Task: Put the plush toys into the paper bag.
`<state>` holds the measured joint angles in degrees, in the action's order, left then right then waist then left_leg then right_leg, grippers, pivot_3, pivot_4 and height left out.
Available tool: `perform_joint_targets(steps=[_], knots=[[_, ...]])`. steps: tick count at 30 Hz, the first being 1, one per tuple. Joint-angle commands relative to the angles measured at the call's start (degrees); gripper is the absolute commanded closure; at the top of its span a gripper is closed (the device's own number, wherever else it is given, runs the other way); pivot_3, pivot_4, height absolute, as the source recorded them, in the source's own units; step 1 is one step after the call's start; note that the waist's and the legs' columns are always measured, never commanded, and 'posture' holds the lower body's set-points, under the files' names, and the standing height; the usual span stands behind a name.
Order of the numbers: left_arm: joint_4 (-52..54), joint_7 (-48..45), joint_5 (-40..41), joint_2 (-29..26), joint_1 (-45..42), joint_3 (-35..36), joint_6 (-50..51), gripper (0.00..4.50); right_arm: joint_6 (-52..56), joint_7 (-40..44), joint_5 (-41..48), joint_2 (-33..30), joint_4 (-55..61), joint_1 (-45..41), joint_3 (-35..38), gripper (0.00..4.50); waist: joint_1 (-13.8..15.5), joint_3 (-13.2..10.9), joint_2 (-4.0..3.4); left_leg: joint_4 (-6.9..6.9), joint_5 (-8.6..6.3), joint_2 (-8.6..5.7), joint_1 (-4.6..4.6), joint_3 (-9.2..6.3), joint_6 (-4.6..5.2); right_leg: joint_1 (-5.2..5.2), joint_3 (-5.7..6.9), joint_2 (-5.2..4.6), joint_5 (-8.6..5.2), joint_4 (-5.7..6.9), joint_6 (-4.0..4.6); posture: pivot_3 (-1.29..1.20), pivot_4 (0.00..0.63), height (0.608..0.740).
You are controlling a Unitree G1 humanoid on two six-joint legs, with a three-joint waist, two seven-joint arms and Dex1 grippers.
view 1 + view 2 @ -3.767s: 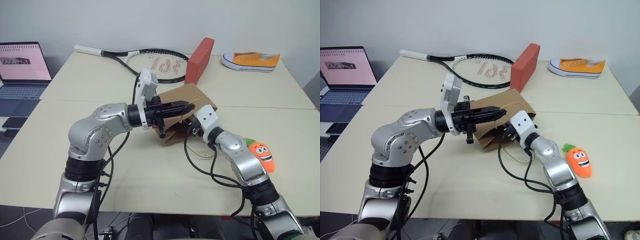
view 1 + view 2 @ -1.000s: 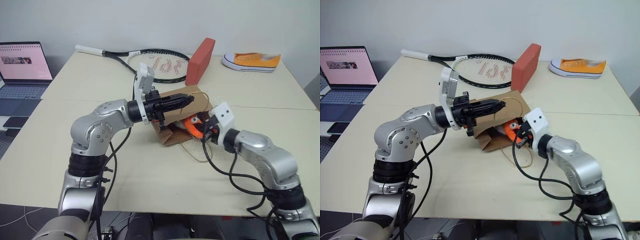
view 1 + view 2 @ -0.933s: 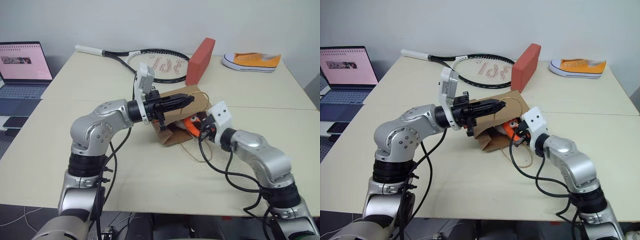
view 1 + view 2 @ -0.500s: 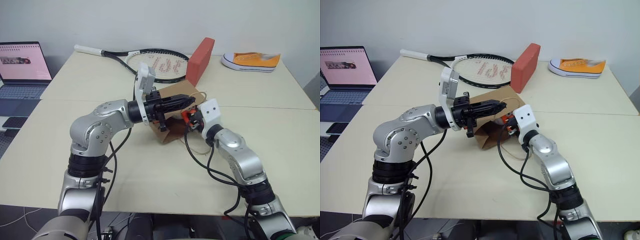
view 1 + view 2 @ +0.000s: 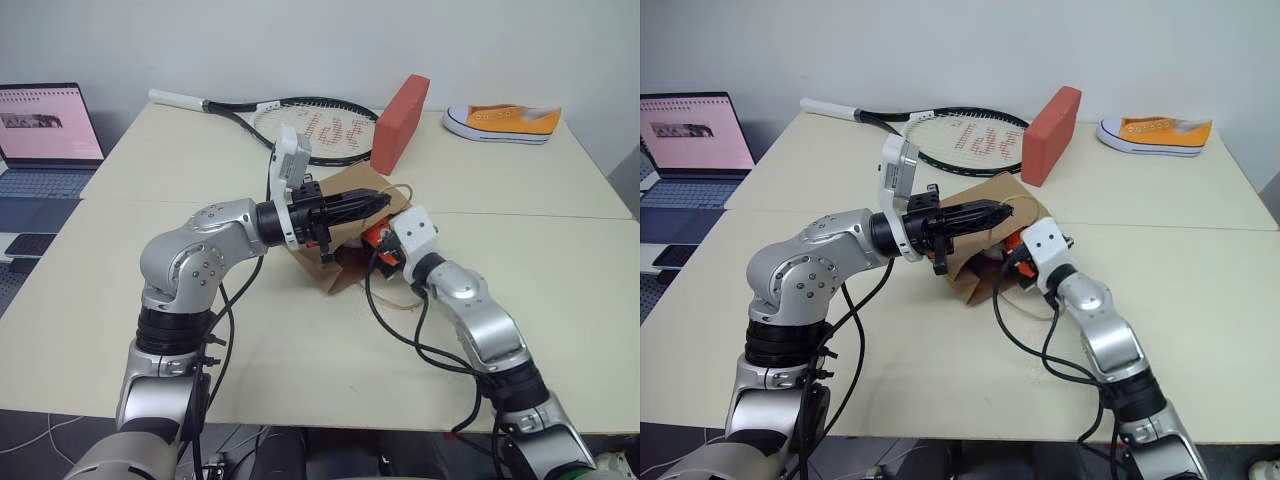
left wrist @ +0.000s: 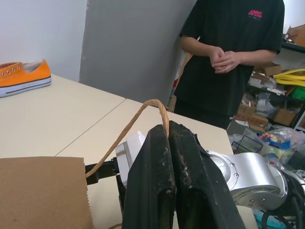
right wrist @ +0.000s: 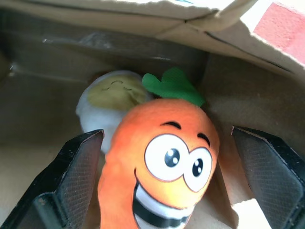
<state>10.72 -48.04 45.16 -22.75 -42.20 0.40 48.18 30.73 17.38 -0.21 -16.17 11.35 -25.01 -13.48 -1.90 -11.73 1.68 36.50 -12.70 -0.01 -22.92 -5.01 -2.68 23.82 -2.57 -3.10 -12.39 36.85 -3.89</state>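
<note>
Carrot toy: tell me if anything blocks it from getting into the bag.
Nothing visible does. The carrot already lies inside the bag mouth, between the open right pincer's fingers, with the egg toy behind it. The left pincer holds the bag's handle up.

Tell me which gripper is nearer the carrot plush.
Right. The right gripper stands open at the paper bag's mouth with the carrot plush between its fingers; the left gripper is shut on the bag's handle above.
</note>
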Motion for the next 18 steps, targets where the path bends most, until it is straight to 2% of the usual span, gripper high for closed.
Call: perform_joint_targets(steps=[1, 10, 15, 18], knots=[[0.88, 0.09, 0.31, 0.11, -0.6, 0.75, -1.19, 4.5, 0.9, 3.33, 2.08, -1.34, 6.25, 0.5, 1.41, 0.04, 0.0, 0.0, 0.0, 0.0, 0.0, 0.0, 0.0, -0.01, 0.0, 0.0, 0.01, 0.0, 0.0, 0.0, 0.0, 0.0, 0.15, 0.74], [0.45, -0.25, -0.05, -0.41, -0.63, 0.92, -1.48, 4.5, 7.4, 9.36, 7.05, -7.37, 16.42, 5.55, 5.34, 0.04, 0.04, 0.0, 0.0, -0.01, 0.0, 0.0, 0.0, -0.01, 0.0, -0.01, 0.01, 0.0, -0.01, 0.0, 0.0, 0.0, 0.15, 0.74], [-0.21, -0.99, -0.22, -1.1, -0.94, 1.02, -1.71, 4.5, 8.53, 7.61, 6.43, -7.65, 15.94, 7.43, 5.85, 0.04, -0.03, 0.0, 0.0, 0.0, 0.0, 0.0, 0.02, 0.02, 0.0, -0.01, -0.01, 0.0, -0.01, 0.0, 0.0, 0.0, 0.15, 0.74], [-0.3, -1.44, -0.37, -1.39, -1.08, 0.68, -1.87, 4.5, 6.62, 5.87, 3.74, -7.55, 12.64, 6.66, 4.8, 0.88, -0.02, 0.0, 0.0, 0.0, 0.0, 0.01, 0.03, 0.02, 0.0, -0.01, -0.01, 0.0, -0.01, 0.01, 0.0, 0.0, 0.15, 0.74]])
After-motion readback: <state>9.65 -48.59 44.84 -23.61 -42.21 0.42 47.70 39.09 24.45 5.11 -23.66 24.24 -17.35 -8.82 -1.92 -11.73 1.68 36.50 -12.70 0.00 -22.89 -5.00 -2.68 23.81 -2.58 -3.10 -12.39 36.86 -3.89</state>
